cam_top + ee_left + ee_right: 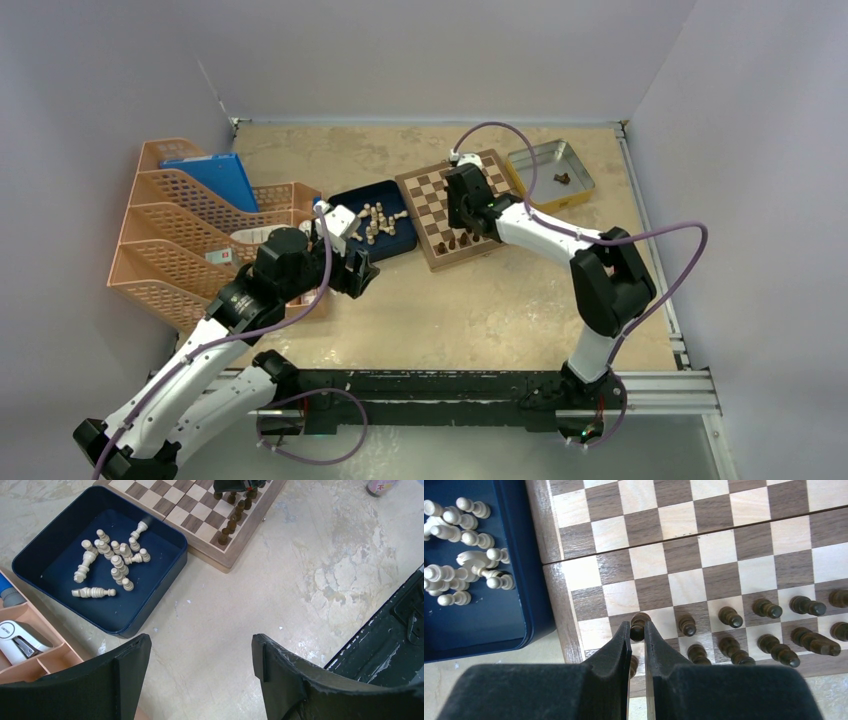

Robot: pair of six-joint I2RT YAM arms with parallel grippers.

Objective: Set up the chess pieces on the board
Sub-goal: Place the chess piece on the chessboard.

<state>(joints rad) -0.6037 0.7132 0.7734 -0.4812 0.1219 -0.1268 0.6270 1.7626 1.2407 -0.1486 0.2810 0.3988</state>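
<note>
Right wrist view: a dark pawn point(639, 626) is gripped by the right hand point(638, 630), low over the board point(553, 587) and in line with the other dark pieces point(730, 616), probably to fill their front row. The left hand point(200, 652) is held open above the bench point(240, 595), out of the way.

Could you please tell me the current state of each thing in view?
left gripper: open, empty
right gripper: shut on dark pawn
dark chess pieces: standing in rows on the board
cream chess pieces: lying jumbled in blue tray
metal tin: open, holding a few dark pieces
</note>
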